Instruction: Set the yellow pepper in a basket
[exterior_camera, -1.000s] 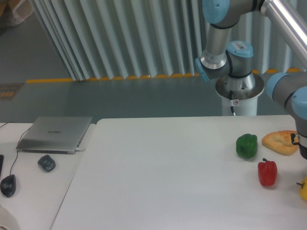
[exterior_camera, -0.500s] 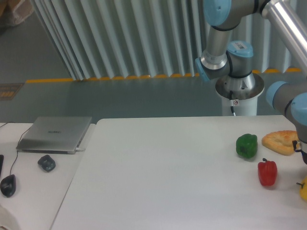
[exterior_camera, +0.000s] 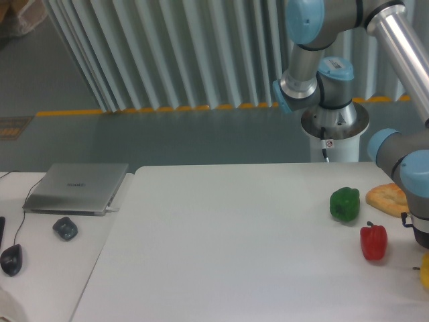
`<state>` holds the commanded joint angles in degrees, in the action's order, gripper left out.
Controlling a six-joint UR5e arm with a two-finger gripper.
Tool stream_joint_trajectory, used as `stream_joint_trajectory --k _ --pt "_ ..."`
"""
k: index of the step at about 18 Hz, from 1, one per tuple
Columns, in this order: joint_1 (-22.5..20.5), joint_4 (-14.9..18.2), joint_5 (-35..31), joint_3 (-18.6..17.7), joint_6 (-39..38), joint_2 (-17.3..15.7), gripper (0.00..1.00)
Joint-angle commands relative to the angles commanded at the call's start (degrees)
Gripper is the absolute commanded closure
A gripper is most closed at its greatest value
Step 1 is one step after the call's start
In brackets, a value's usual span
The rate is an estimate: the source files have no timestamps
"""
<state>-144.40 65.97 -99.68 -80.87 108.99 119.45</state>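
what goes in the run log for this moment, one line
phase: approach | arm: over right table edge | gripper: out of frame | yellow pepper: on table, cut off by frame edge | basket: not visible

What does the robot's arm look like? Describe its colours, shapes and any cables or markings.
The arm is built from smooth silver-grey metal tubes linked by rounded light-blue joint caps. Its round grey base stands on a white pedestal, with a thin dark cable and a small red-marked label below. The gripper is out of view.
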Motion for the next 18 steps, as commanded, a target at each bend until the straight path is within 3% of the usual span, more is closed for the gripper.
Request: stream_joint_trajectory --k 1,2,5,8,18 --pt "-0.7 3.17 1.49 0.97 -0.17 -0.88 0.0" --pt "-1.84 4.25 3.24 0.98 -0.18 -2.02 0.0" --pt "-2.2 3.21 5.37 -0.69 -0.53 -2.47 0.0" --pt "-2.2 2.41 5.64 0.01 -0.79 -1.68 0.0" --pt "-1.76 2.41 5.72 5.19 1.74 1.92 0.0"
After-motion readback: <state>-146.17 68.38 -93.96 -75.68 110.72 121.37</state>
